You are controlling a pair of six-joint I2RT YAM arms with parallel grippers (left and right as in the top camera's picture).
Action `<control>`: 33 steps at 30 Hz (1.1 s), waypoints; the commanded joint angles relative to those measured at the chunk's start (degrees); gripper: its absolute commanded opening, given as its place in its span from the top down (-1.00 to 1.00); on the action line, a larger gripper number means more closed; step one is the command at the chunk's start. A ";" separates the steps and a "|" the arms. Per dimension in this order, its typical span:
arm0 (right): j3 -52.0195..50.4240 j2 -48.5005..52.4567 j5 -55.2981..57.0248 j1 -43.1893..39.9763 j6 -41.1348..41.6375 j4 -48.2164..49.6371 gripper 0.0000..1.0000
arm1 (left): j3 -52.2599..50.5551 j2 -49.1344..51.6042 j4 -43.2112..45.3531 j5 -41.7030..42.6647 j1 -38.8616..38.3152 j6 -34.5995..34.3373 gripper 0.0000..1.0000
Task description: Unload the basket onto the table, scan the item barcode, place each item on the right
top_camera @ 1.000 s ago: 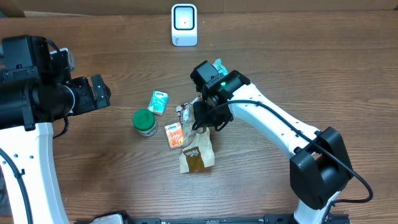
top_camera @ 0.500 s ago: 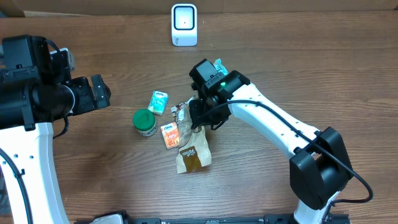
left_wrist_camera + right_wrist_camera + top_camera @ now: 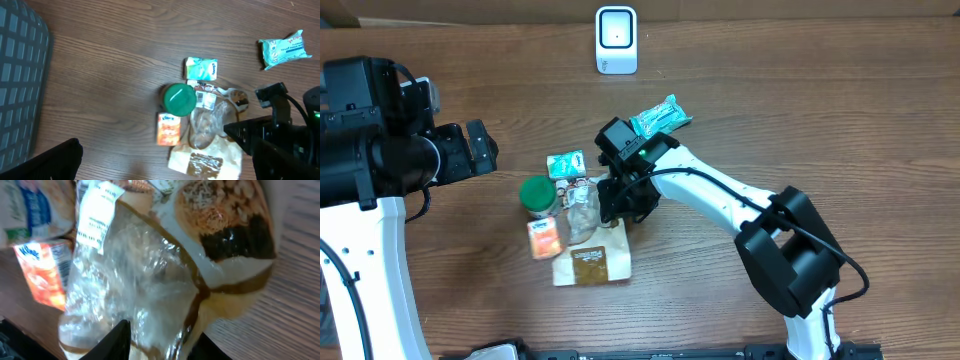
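**A:** Where do we find the item?

**B:** We see the clear plastic bag (image 3: 582, 210) lying on the surface (image 3: 820, 120). It is just beside the green-lidded jar (image 3: 537, 195) and has a brown label (image 3: 592, 266). The barcode scanner (image 3: 616, 40) is well apart from it.

**A:** And our grippers?

**B:** Our right gripper (image 3: 613, 203) sits at the bag's end, with its fingers (image 3: 117, 337) against the crumpled film. We cannot tell whether it pinches the bag. Our left gripper (image 3: 485, 150) hangs spread wide and empty, off to the left.
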 commanded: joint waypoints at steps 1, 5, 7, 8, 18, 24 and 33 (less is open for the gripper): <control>1.40 -0.31 -2.32 0.22 0.07 0.79 0.28 | 1.29 -0.33 -0.09 -0.20 0.31 -0.20 -0.99; 0.90 0.04 -2.32 0.22 0.07 1.07 0.23 | 1.29 -0.31 -0.09 -0.20 0.31 -0.20 -1.00; 0.63 0.28 -2.29 0.11 0.09 1.20 0.23 | 1.29 -0.33 -0.09 -0.20 0.31 -0.20 -0.99; 0.50 0.42 -2.27 0.11 0.24 1.33 0.23 | 1.29 -0.33 -0.09 -0.20 0.31 -0.20 -0.99; -2.95 0.57 -1.62 -1.33 4.87 4.52 0.32 | 1.29 -0.33 -0.09 -0.20 0.31 -0.20 -0.99; -8.02 0.57 -3.48 -2.73 7.78 9.55 0.32 | 1.29 -0.33 -0.09 -0.20 0.31 -0.20 -0.99; -15.47 0.61 -15.87 -7.76 7.54 19.76 0.32 | 1.29 -0.33 -0.09 -0.20 0.31 -0.20 -1.00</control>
